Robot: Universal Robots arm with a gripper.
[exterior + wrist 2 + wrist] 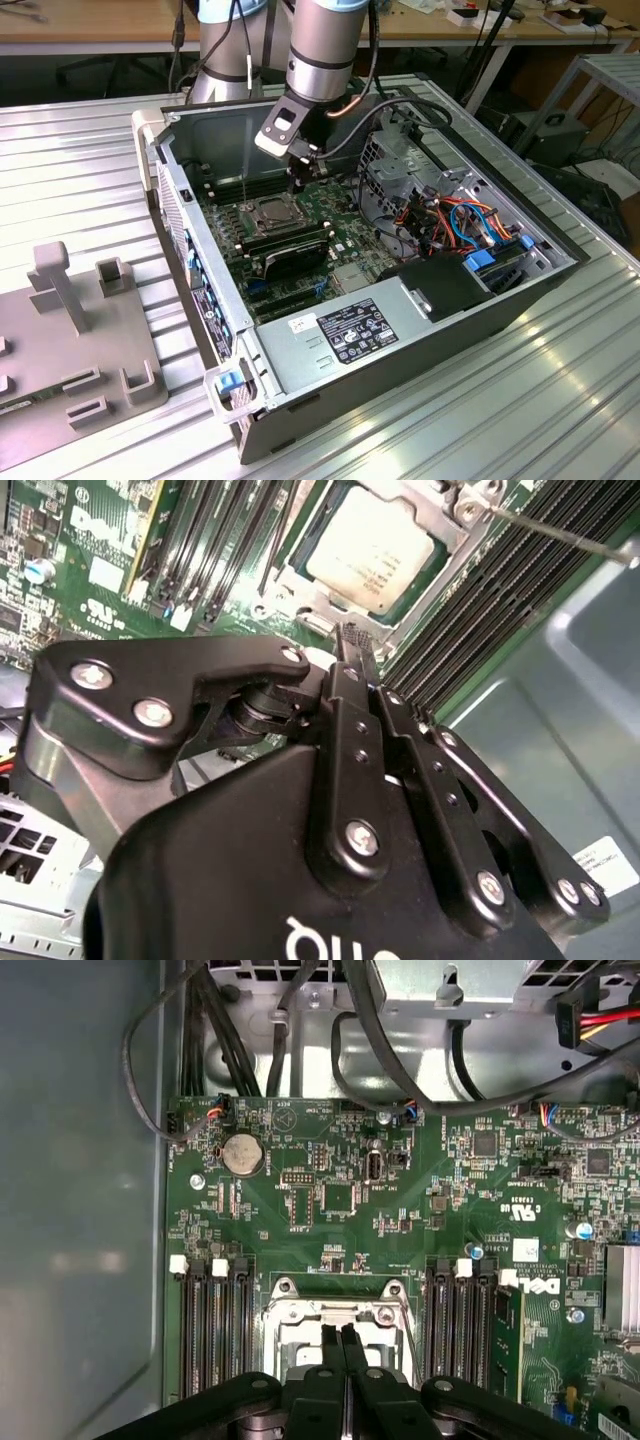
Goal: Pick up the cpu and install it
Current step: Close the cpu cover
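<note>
Closest to my cameras is the gripper [352, 642], its fingers pressed together with nothing between them, hanging just above the socket frame [300, 1310]. Directly beneath its tips the cpu [370, 550] lies flat inside that frame, not held. I judge placing done and seating in hand; any further move calls for slow, straight motion.

In the first wrist view the pincer [339, 1332] covers part of the socket [300, 1310], and the edge cuts both off.
</note>
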